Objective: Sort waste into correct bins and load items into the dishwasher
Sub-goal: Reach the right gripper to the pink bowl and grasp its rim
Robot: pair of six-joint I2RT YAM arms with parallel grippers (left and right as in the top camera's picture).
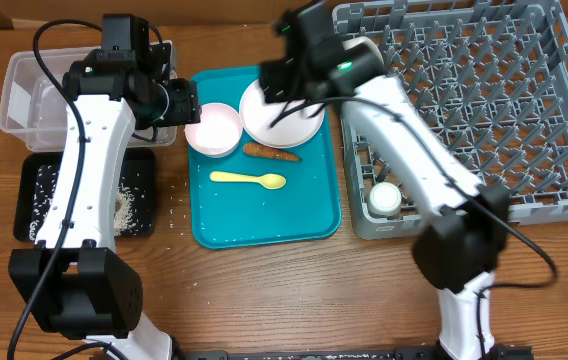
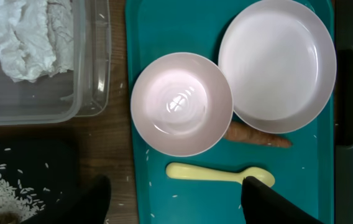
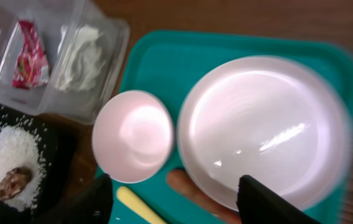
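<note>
On the teal tray [image 1: 264,225] lie a white-pink bowl [image 1: 214,128], a plate [image 1: 280,112], an orange carrot-like piece [image 1: 272,152] and a yellow spoon [image 1: 249,179]. My left gripper [image 2: 176,205] is open and empty above the tray's left edge, near the bowl [image 2: 181,104] and spoon [image 2: 220,174]. My right gripper [image 3: 176,202] is open and empty above the plate [image 3: 266,130] and carrot piece [image 3: 192,190]. The clear tub [image 1: 24,95] holds a red wrapper [image 3: 30,53] and a white napkin [image 3: 89,53]. The black tray [image 1: 142,195] holds rice [image 3: 12,149] and a brown lump [image 3: 15,180].
The grey dish rack [image 1: 484,110] stands at the right, with a small white cup [image 1: 385,198] in its front left corner. A few rice grains lie on the wooden table beside the black tray. The right arm hides part of the rack's left side.
</note>
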